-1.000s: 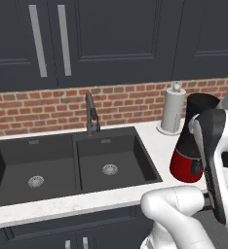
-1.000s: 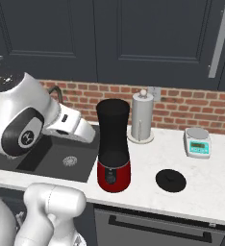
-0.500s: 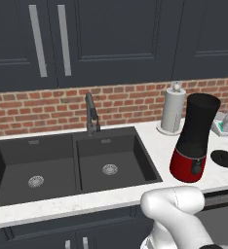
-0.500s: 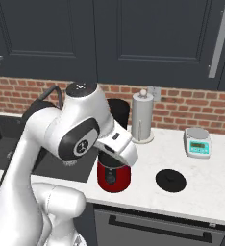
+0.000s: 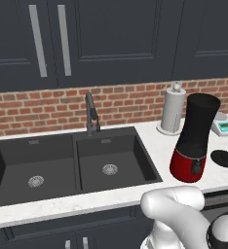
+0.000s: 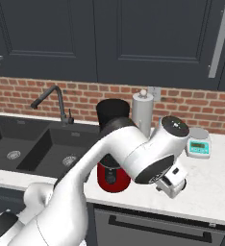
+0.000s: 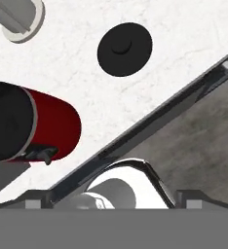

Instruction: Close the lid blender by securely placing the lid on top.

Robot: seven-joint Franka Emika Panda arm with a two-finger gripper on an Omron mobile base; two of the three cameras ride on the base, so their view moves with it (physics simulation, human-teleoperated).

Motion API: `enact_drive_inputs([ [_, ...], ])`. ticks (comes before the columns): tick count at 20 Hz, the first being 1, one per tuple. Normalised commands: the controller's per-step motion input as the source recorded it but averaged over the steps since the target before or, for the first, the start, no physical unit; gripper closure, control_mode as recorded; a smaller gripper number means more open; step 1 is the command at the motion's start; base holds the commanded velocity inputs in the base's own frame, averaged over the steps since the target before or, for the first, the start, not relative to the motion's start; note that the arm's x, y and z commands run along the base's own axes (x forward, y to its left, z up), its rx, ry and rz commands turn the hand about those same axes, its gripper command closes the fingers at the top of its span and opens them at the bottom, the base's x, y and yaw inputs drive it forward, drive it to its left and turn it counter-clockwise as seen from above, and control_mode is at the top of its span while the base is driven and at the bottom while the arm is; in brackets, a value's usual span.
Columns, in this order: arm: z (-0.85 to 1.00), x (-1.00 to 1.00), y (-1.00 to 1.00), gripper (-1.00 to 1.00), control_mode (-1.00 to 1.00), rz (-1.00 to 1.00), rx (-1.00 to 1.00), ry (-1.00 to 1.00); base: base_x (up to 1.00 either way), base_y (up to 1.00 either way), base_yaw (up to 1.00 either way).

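I am looking down through the hand camera at a white marbled table (image 7: 184, 44), with the lid (image 7: 124, 49), a small flat black disc with a low knob at its centre, lying alone on the stone, well apart from everything else. The blender (image 7: 30, 127) appears at the left of that view, seen from above: its black jar mouth is uncovered, and its glossy red base sits just below it. In the left base view the blender (image 5: 196, 138) stands upright near the right end of the table, with the lid (image 5: 225, 159) flat on the table just beside it, toward the right edge. A white paper-towel roll (image 5: 173, 110) stands behind the blender, and a small white-and-teal scale (image 5: 223, 127) sits further back. My fingers are spread wide and hold nothing; the hand hangs above the table's front edge, not yet over the lid. I judge the risks from here as follows: the disc is thin and lies flush, so wide fingers coming down off-centre could slide it across the stone rather than lift it. The blender is tall on a rounded base, so a brush from my arm (image 6: 138, 153), which sweeps close in front of it, could tip it. A lid set down tilted would not seat.
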Motion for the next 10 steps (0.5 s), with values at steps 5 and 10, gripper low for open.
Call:
enact_drive_inputs([
  [5, -0.58, 0.87, -0.44, -1.0, -1.0, -0.02, 0.13, 0.1, 0.0, 0.0, 0.0],
  [10, -0.2, 0.98, -0.1, -1.0, -1.0, -0.04, 0.01, 0.2, 0.0, 0.0, 0.0],
])
